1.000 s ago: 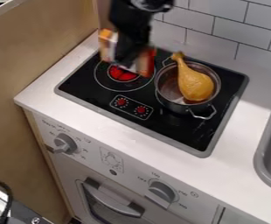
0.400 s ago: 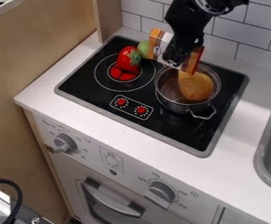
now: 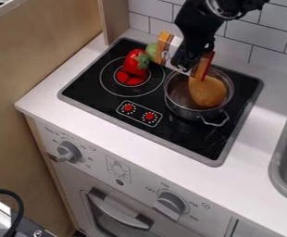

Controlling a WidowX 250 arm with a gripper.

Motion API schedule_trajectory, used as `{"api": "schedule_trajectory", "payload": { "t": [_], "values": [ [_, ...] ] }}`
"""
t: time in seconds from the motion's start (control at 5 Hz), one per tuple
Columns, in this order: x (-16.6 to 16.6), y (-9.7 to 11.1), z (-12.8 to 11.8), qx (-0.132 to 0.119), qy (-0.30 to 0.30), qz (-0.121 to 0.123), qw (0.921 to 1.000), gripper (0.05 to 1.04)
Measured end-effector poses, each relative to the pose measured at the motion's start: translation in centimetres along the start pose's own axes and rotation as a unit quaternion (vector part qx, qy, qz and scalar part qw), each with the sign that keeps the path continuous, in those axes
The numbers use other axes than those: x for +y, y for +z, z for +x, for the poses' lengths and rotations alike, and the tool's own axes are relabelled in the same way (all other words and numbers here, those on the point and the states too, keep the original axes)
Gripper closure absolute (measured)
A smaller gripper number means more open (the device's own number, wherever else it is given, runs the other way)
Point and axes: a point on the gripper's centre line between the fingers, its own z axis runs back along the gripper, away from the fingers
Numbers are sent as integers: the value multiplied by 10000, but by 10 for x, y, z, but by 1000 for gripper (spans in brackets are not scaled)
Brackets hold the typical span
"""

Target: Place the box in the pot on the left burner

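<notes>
My gripper (image 3: 184, 62) hangs at the upper middle, above the back rim of the pot, shut on the box. Orange, white and red, the box (image 3: 164, 46) is tilted, and the gripper covers its middle. Below and slightly right, the metal pot (image 3: 184, 110) stands on the right side of the black cooktop. A brown drumstick (image 3: 206, 92) lies in it, its thin end hidden behind the box. On the left burner (image 3: 129, 80) there is no pot; a red toy with a green top (image 3: 134, 62) lies over the burner's back part.
A round green toy (image 3: 152, 51) sits at the cooktop's back, left of the box. Tiled wall (image 3: 266, 34) rises behind, a wooden panel (image 3: 112, 18) stands at the back left, and a grey sink (image 3: 282, 159) is at the right edge.
My gripper has moved right with the box, from over the left burner to the pot's back rim, uncovering the red and green toys. Since the later earlier frame it has barely shifted.
</notes>
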Motion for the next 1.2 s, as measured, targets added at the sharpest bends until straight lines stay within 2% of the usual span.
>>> {"api": "schedule_trajectory", "payload": {
  "t": [0.8, 1.0, 1.2],
  "values": [
    [22, -4, -7, -69, -219, 137, 9996, 733],
    [25, -8, -9, -63, -301, 122, 9995, 674],
    [24, -2, -4, -17, -319, 7, 9995, 380]
  ]
}}
